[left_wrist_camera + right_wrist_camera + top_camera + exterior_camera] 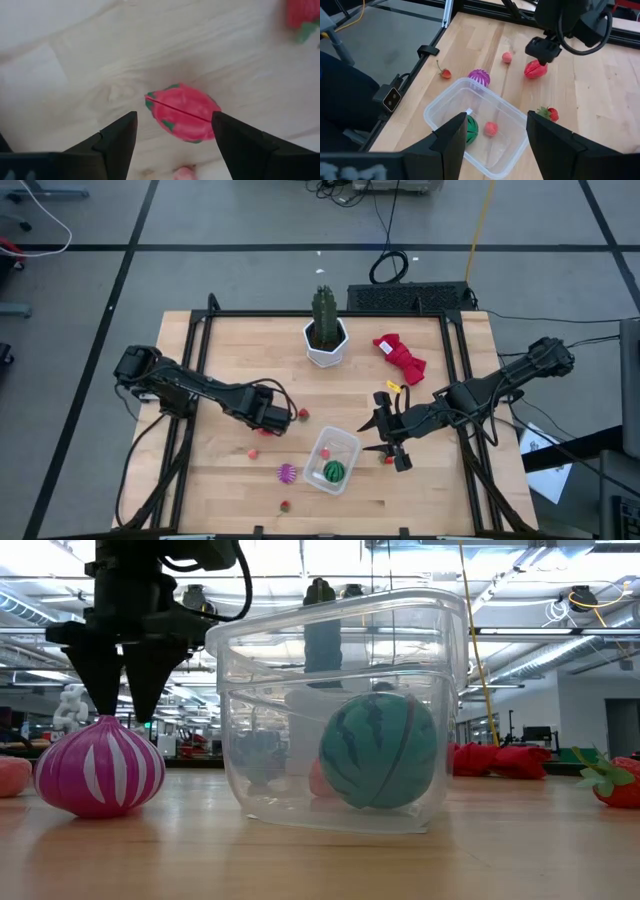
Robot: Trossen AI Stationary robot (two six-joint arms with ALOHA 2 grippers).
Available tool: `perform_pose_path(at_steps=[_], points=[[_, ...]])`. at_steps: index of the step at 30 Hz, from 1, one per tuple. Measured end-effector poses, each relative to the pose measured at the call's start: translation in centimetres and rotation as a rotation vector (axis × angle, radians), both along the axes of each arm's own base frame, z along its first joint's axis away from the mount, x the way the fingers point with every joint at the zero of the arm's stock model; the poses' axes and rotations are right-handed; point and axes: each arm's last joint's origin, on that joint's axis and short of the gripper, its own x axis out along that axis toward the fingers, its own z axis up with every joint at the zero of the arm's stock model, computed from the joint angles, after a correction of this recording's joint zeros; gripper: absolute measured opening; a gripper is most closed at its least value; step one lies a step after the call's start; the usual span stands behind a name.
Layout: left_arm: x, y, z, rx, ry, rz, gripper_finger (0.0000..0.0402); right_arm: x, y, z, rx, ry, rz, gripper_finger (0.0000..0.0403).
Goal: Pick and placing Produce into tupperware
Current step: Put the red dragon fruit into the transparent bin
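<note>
The clear tupperware [332, 460] stands on the table's near middle. It holds the green striped ball [333, 472] and a small pink-red bit [491, 128]. The larger red piece [182, 112] lies on the wood to its left. My left gripper [172, 135] is open just above the red piece, one finger on either side of it, and I see no touch. My right gripper [492, 135] is open and empty, right of and above the tupperware [480, 125]. The purple spiky piece [287, 473] lies left of the tupperware.
A strawberry [302, 415], a pink bit [253, 452] and a small red bit [285, 505] lie loose around the left gripper and the tupperware. Another red bit [385, 458] lies under my right gripper. The potted cactus [325, 330] and the red cloth bundle [400, 355] stand at the back.
</note>
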Motion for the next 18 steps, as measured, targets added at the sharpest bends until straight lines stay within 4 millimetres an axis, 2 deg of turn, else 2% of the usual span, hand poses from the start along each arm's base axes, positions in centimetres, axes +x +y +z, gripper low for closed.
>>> perform_pose_path(at_steps=[8,18], points=[[1.1,-0.2,0.0,0.013,-0.152,0.179,0.0255,-0.6,-0.3,0.0,-0.091,0.016,0.049,0.0196],[0.6,-1.3,0.0,0.060,-0.169,0.343,0.0250,-1.9,-0.9,0.8,-0.113,0.013,0.064,0.0196]])
